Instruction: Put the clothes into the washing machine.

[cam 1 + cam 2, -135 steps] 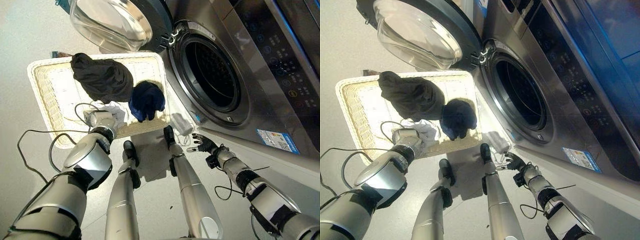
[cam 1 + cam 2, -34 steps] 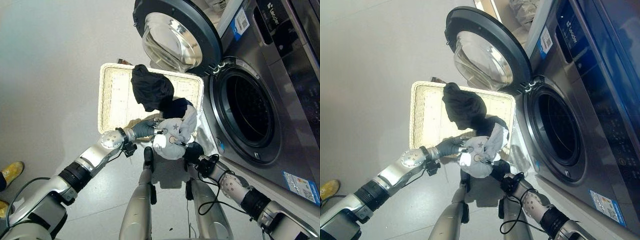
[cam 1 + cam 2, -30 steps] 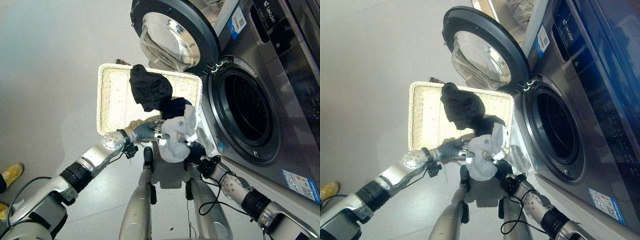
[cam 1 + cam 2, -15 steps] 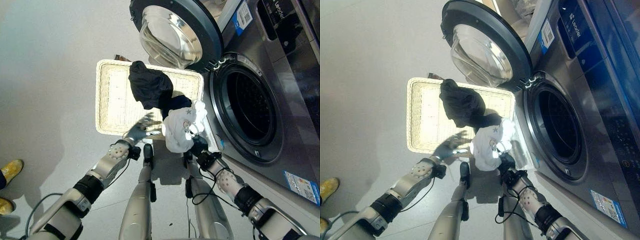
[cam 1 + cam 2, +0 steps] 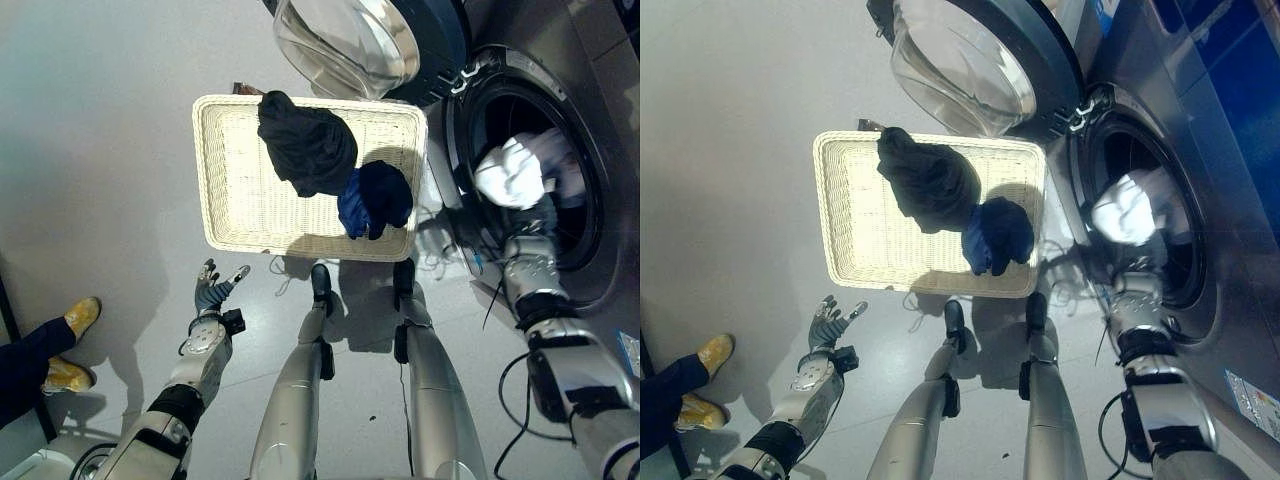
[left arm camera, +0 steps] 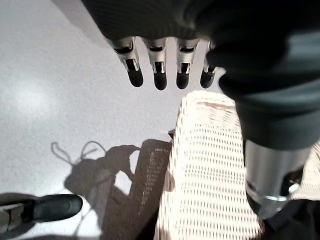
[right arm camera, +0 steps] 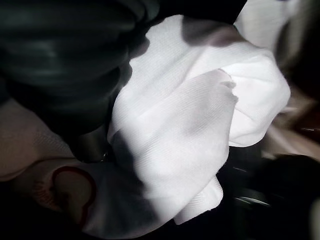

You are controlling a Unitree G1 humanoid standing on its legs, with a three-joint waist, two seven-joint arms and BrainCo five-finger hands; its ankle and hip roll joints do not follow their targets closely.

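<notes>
A white wicker basket (image 5: 232, 180) lies on the floor in front of the washing machine (image 5: 600, 270). In it are a black garment (image 5: 305, 145) and a dark blue garment (image 5: 372, 197) at its machine-side corner. A white garment (image 5: 515, 170) is bunched in the drum's opening, at the end of my right arm. My right hand (image 5: 533, 225) reaches into the drum behind that cloth; its wrist view has the white garment (image 7: 200, 130) right against the dark cover. My left hand (image 5: 212, 293) hangs open over bare floor, short of the basket, with straight fingers (image 6: 156, 75).
The machine's round glass door (image 5: 345, 40) stands swung open beyond the basket's far edge. A person's legs in dark trousers and yellow shoes (image 5: 72, 318) are at the lower left. Grey floor stretches to the left of the basket.
My right hand has carried the white garment from beside the basket into the drum's opening. My left hand has drawn back from the basket's near edge to the floor. The camera has shifted.
</notes>
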